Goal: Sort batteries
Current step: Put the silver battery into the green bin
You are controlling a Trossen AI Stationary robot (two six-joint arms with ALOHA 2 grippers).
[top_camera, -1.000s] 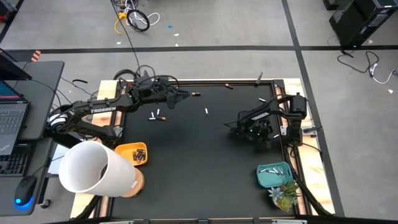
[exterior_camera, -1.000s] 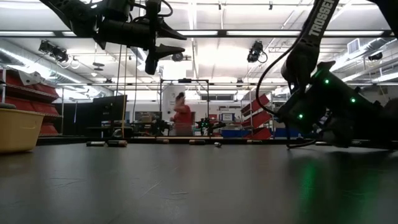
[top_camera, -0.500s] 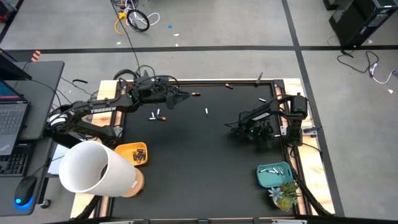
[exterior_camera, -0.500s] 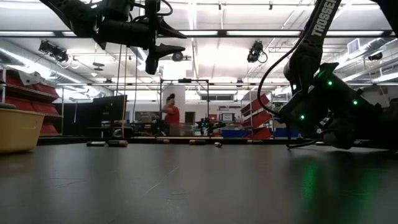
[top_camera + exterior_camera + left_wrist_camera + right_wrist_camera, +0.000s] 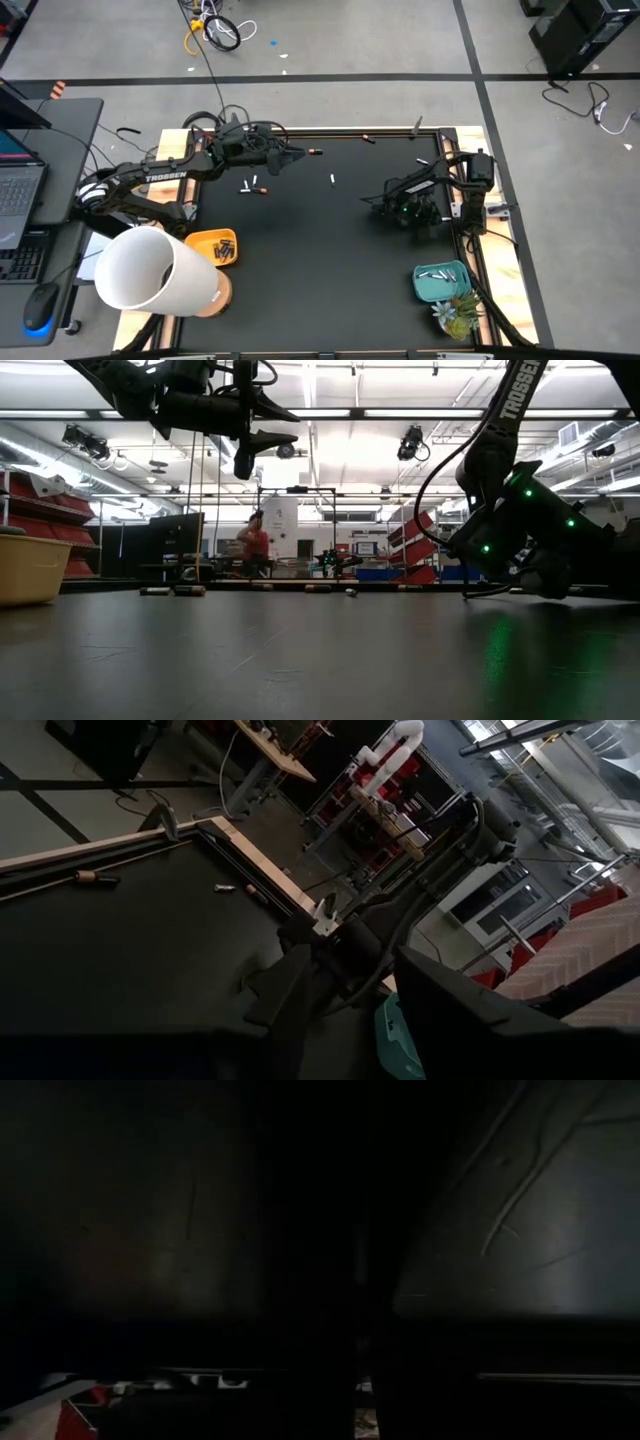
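Loose batteries lie on the black mat: four below my left gripper, one white mid-mat, and others along the far edge. In the low view they show as small cylinders lying on their sides. My left gripper hangs open, high above the far left of the mat, with nothing between its fingers. My right gripper is shut, low over the mat's right side; its fingertips are hidden. My right gripper is shut just above the mat. Its own body hides the fingertips, and its wrist view is dark. I cannot tell whether it touches a battery or the mat.
A yellow bin with dark batteries stands at the near left beside a big white cylinder. A teal bin with white batteries sits at the near right, next to a small plant. A person moves in the room behind.
My right gripper has edged a little downward, staying low over the mat. In the room behind, the person has walked to the left.
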